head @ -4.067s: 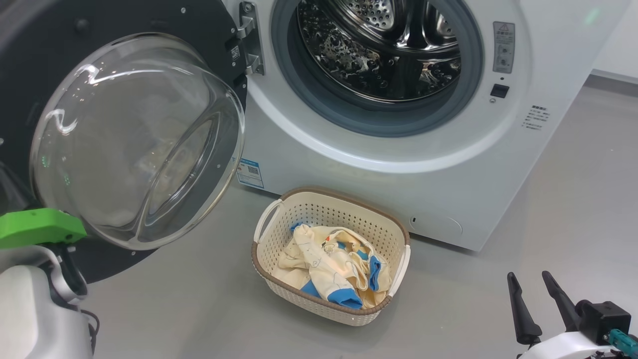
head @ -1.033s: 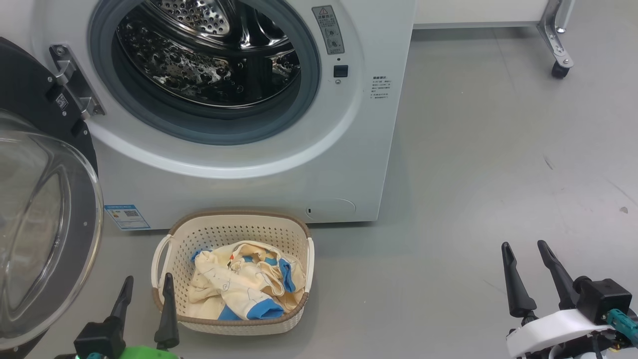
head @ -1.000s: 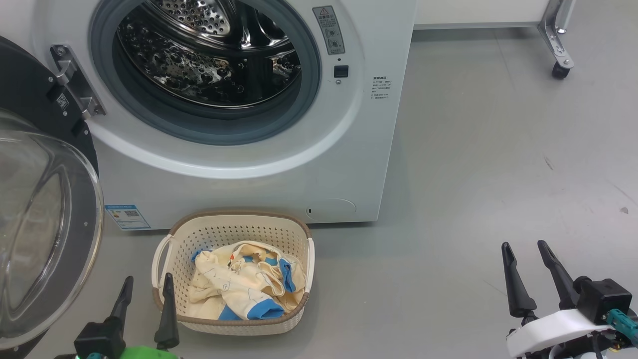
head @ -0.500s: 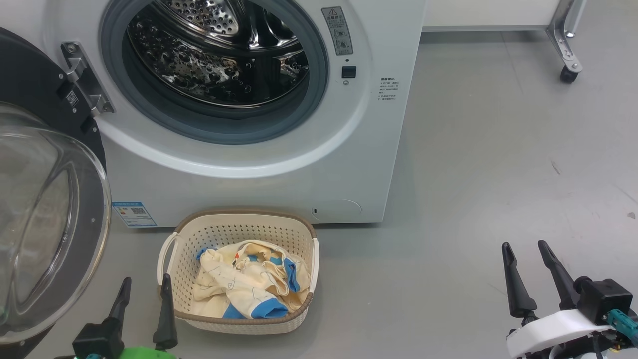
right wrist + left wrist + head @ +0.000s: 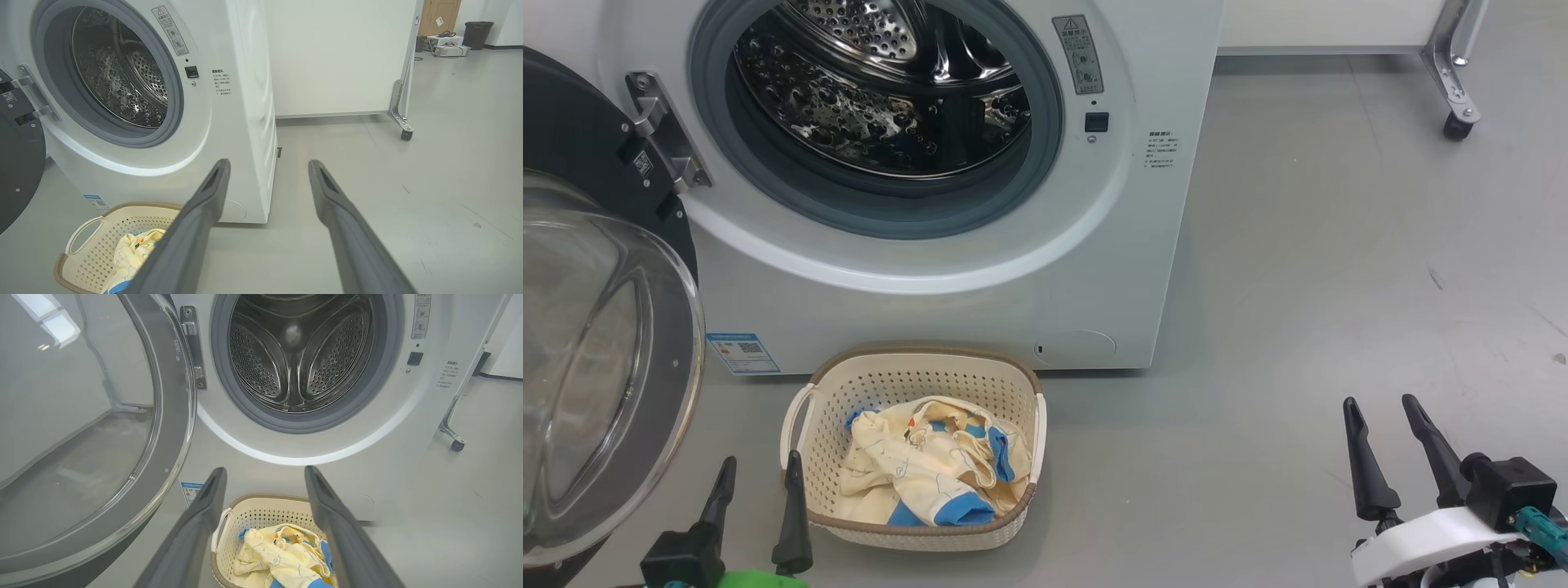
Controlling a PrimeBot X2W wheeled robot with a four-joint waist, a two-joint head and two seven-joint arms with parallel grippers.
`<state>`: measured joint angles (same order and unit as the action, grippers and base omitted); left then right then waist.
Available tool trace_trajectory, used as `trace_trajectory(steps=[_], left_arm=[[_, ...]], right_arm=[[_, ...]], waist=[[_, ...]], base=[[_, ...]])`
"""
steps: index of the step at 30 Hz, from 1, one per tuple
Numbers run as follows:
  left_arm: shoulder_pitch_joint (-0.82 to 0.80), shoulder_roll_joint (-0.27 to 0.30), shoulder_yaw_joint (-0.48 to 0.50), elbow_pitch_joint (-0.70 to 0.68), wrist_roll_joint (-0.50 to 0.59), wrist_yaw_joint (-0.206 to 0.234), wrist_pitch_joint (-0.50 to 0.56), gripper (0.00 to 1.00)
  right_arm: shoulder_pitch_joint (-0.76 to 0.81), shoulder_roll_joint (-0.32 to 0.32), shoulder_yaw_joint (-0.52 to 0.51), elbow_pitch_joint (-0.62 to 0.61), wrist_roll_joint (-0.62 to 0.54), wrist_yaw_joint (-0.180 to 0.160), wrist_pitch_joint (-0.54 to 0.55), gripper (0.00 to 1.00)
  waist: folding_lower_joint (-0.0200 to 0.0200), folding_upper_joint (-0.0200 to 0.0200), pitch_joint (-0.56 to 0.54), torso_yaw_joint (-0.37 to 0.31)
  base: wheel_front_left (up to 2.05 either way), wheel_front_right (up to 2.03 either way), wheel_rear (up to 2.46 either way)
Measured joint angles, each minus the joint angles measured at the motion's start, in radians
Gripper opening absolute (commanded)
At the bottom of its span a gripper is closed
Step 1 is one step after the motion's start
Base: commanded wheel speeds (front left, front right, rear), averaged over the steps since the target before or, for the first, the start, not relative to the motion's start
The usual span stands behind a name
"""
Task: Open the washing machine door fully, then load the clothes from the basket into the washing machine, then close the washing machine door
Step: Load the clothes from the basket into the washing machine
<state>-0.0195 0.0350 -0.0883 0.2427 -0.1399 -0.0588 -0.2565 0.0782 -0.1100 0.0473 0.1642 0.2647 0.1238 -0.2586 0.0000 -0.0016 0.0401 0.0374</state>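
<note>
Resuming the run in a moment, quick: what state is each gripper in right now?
Left gripper: open, holding nothing, by the basket.
Right gripper: open, holding nothing.

The washing machine door (image 5: 600, 384) stands swung out on the left, walling off that side. The mouth of the washing machine (image 5: 931, 302) gapes unobstructed above the open-topped basket (image 5: 916, 353). Bare floor (image 5: 1307, 278) spreads rightward.
</note>
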Motion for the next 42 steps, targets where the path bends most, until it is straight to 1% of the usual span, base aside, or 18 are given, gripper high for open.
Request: trace_trajectory(steps=[15,22,26,42], left_arm=[[0.002,0.0,0.002,-0.001,0.0,0.0,0.0,1.0],[0.002,0.0,0.008,-0.01,0.0,0.018,0.0,1.0],[0.002,0.0,0.008,-0.011,0.0,0.019,0.0,1.0],[0.002,0.0,-0.002,-0.011,0.0,0.026,0.0,1.0]], right_arm=[[0.0,0.0,0.0,0.0,0.0,0.0,0.0,1.0],[0.0,0.0,0.0,0.0,0.0,0.0,0.0,1.0],[0.0,-0.001,0.0,0.0,0.0,0.0,0.0,1.0],[0.0,0.0,0.0,0.0,0.0,0.0,0.0,1.0]], waist=[[0.0,0.0,0.007,0.002],[0.0,0.0,0.008,0.003],[0.0,0.0,0.008,0.003],[0.0,0.0,0.01,0.004]], base=[[0.82,-0.82,0.0],[1.02,-1.02,0.0],[0.79,-0.79,0.0],[0.39,-0.39,0.0]])
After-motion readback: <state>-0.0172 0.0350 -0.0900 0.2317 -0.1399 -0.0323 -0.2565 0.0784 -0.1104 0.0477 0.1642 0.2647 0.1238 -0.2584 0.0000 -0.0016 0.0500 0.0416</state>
